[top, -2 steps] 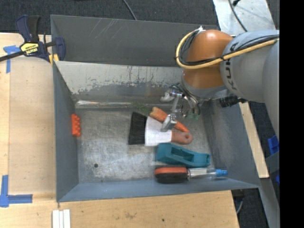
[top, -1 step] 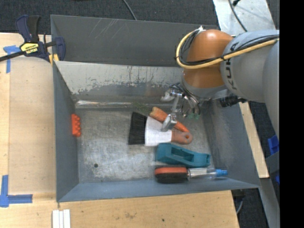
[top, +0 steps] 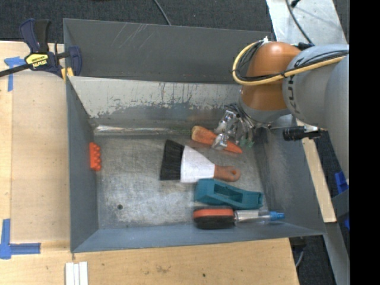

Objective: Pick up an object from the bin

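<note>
Nearest the front wall of the bin (top: 80,159) lies a red-and-black-headed scrubbing brush, then a teal block (top: 228,193) and a white brush (top: 189,164), and at the back right my gripper (top: 225,136) is down over a long orange piece (top: 202,136), parted or closed I cannot tell.

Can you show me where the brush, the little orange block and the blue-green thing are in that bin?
Brush (top: 196,165): camera view, on its white middle part.
Orange block (top: 95,157): camera view, on its middle.
Blue-green thing (top: 209,192): camera view, on its wider left end.
</note>
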You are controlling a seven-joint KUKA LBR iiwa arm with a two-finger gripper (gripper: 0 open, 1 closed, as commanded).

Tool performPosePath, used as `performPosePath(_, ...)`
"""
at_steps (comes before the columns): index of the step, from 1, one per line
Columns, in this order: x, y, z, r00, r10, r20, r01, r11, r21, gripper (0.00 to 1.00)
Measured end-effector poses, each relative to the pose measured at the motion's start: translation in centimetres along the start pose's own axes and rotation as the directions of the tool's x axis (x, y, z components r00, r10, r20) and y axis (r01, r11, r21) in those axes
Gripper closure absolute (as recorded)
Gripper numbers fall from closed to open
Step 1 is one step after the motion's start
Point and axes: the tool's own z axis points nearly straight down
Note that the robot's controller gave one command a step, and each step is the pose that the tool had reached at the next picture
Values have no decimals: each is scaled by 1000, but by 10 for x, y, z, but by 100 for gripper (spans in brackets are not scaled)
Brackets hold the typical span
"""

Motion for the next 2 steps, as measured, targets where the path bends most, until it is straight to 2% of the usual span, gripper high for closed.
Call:
performPosePath(1, 0, 0, 0, 1000, 0, 0, 0, 1000, 0, 100)
performPosePath(2, 28, 4, -151, 962, -272, -7, 272, 962, 2, 100)
